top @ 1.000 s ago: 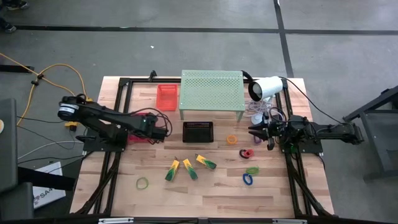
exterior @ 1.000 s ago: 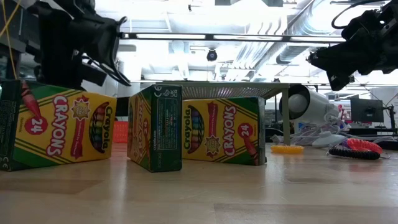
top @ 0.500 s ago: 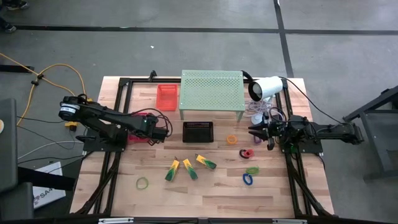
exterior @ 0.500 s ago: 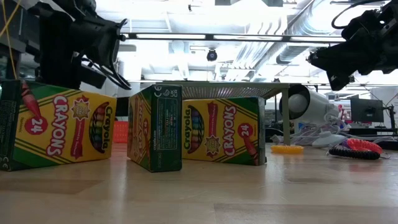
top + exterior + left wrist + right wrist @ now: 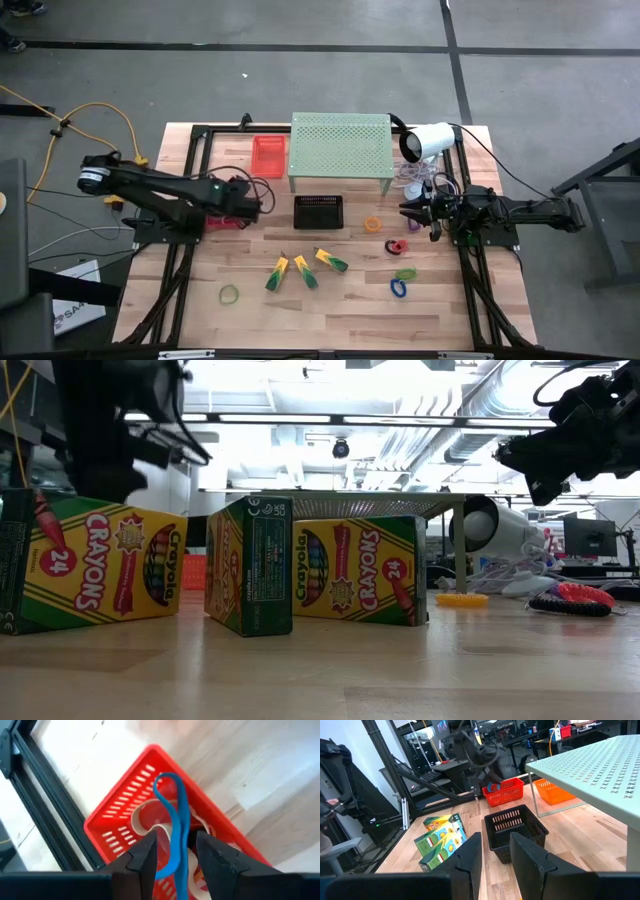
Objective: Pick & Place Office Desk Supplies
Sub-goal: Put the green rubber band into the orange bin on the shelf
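High view: the left arm (image 5: 170,195) reaches over the red slotted plastic basket (image 5: 228,218) at the surface's left side, and the arm hides what the left jaws are doing. The right arm (image 5: 500,212) waits at the right edge, near the small orange loop (image 5: 373,224), red loop (image 5: 397,246), green loop (image 5: 405,273) and blue loop (image 5: 399,288). Three yellow-and-green boxes (image 5: 305,271) lie fanned out at the centre front. Their long axes run diagonally, the left one slanting opposite to the other two. Another green loop (image 5: 230,294) lies alone at front left.

Low view: only here can I read the boxes as upright crayon cartons (image 5: 100,565). The orange loop lies flat beyond them. Neither pair of jaws is readable.

Left wrist view: this alone settles the left side. The left jaws stand apart above the red basket, with a blue rubber band (image 5: 175,820) stretched long in the gap. Its long axis runs straight ahead along the fingers (image 5: 145,857), its loop end over the basket. I cannot tell if it touches either finger. Tan rubber bands (image 5: 142,817) lie in the basket.

Right wrist view: the right jaws are partly parted and empty, pointing at the black slotted basket (image 5: 515,827).
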`<state>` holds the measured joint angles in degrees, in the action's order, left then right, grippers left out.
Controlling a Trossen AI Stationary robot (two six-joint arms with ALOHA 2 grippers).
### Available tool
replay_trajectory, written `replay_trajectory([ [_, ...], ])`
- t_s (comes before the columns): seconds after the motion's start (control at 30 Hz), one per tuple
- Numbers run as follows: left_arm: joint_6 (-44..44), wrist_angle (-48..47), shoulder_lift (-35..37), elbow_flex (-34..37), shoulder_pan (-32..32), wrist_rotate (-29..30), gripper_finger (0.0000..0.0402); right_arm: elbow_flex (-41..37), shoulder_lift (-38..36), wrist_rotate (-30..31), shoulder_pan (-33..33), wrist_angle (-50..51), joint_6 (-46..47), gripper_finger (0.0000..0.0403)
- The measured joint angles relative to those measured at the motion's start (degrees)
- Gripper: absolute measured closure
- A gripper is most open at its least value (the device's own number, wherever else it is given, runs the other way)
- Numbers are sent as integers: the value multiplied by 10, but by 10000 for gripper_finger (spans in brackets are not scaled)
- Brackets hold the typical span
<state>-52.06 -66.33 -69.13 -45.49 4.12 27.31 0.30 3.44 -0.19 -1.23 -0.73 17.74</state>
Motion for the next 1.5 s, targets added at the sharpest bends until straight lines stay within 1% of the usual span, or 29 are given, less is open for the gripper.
replay_trajectory([
  [0.17,27,0,54,-1,4,0,272,0,0,0,0,0,0,313],
  [0.3,41,1,79,-1,16,0,272,0,0,0,0,0,0,313],
  [0.47,53,2,84,-1,36,0,272,0,0,0,0,0,0,313],
  [0.57,90,11,84,-1,55,-8,272,0,0,0,0,0,0,313],
  [0.67,131,26,84,-1,81,-31,272,0,0,0,0,0,0,313],
  [0.77,163,49,84,-1,113,-58,272,0,0,0,0,0,0,313],
  [0.87,189,70,84,-1,149,-101,272,0,0,0,0,0,0,313],
  [1.07,193,88,84,-1,230,-163,272,0,0,0,0,0,0,313],
  [1.17,193,89,84,-1,274,-173,272,0,0,0,0,0,0,313],
  [1.5,193,124,84,-1,420,-174,272,0,0,0,0,0,0,313],
])
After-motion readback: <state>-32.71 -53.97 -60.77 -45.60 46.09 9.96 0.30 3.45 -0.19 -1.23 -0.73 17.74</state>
